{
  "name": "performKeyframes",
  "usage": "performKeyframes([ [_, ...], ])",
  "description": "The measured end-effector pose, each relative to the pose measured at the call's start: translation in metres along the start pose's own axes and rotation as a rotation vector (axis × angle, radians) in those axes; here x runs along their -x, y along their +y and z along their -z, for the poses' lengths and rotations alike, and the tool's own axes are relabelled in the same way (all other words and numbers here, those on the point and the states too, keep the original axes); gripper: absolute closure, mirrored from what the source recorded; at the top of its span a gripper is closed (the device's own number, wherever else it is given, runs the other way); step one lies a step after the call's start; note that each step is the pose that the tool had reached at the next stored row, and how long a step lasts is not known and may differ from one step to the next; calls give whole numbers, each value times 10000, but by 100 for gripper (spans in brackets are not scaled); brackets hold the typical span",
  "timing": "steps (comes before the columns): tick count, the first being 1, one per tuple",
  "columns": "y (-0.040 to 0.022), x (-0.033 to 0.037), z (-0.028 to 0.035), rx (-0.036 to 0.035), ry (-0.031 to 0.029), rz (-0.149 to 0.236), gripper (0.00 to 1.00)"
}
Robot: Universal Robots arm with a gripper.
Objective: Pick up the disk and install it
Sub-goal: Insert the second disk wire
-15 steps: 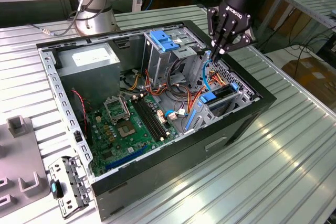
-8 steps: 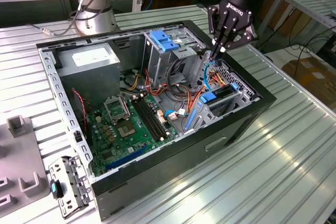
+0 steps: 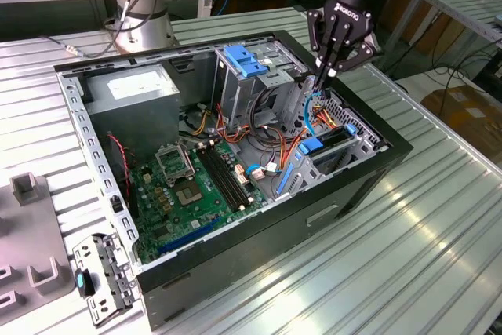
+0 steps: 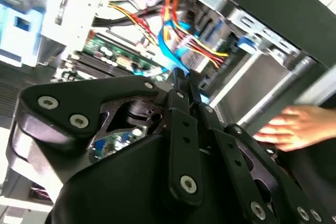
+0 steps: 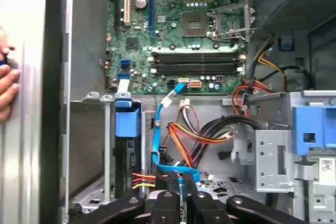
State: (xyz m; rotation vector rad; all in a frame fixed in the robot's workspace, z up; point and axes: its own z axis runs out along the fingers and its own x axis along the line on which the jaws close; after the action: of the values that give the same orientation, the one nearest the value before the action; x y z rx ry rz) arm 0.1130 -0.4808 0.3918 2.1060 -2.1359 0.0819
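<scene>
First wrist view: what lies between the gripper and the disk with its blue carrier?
In the first wrist view, a blue flat cable hangs between the gripper and the disk, and red and yellow wires run to the disk.

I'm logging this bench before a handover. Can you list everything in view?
Computer case: one, black, open on the slatted table.
Motherboard: one, green, on the case floor.
Power supply: one, grey with a white sticker, at the case's far corner.
Drive cage latch: one, blue, on top of the grey cage.
Disk: one, dark with a blue carrier, standing in the bay.
Cables: several, orange, red, yellow, black and blue, beside the bay.
Bracket: one, grey, on the table.
Hand: one, off to the side of the case.
Gripper: one, black, fingers closed, above the cables.
</scene>
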Motion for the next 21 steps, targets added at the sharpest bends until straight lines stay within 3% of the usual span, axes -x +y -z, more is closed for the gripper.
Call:
performKeyframes([
  [1, 0, 12, 2, -4, 355, -20, 81],
  [2, 0, 27, 3, -6, 577, -35, 81],
  [3, -1, 40, 3, -7, 711, -42, 81],
  [4, -3, 56, 2, -8, 817, -51, 75],
  [7, -26, 106, -23, 0, 888, -53, 75],
  [9, -33, 116, -84, 2, 931, -56, 75],
  [13, -40, 124, -139, 0, 1018, -59, 75],
  [15, -45, 127, -155, 0, 1138, -68, 76],
  [17, -46, 128, -163, -1, 1210, -73, 84],
  [21, -47, 129, -165, -2, 1242, -74, 84],
])
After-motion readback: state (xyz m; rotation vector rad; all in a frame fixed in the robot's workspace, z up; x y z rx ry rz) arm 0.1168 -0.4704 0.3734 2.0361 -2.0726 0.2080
